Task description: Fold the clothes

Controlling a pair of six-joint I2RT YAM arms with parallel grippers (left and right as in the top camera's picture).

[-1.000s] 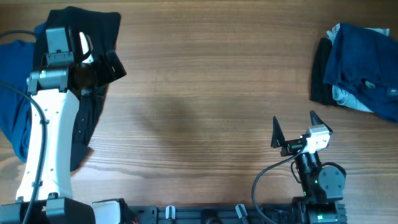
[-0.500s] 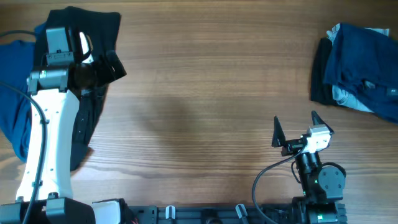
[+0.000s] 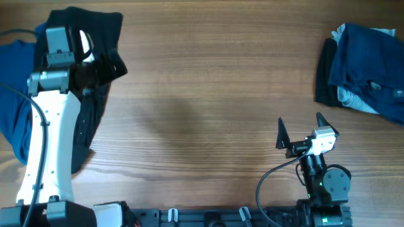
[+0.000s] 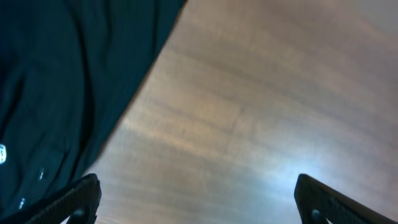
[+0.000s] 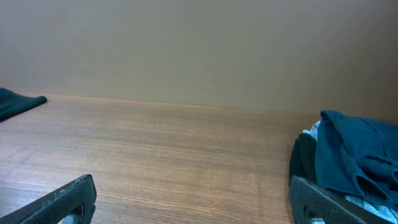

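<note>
A black garment (image 3: 95,28) lies at the table's far left and trails down beside the left arm. It also shows in the left wrist view (image 4: 56,81), with small white marks. A bright-blue piece (image 3: 12,113) lies at the left edge. My left gripper (image 3: 113,66) hovers over the black garment's right edge, open and empty (image 4: 202,199). A pile of navy-blue shorts (image 3: 369,60) over black and pale-denim pieces lies at the far right, and it shows in the right wrist view (image 5: 354,162). My right gripper (image 3: 299,129) is open and empty near the front edge, short of that pile (image 5: 199,202).
Bare wooden table (image 3: 208,94) spreads between the two heaps of clothes. The arm bases and a black rail (image 3: 208,217) run along the front edge. A plain wall (image 5: 199,43) stands behind the table.
</note>
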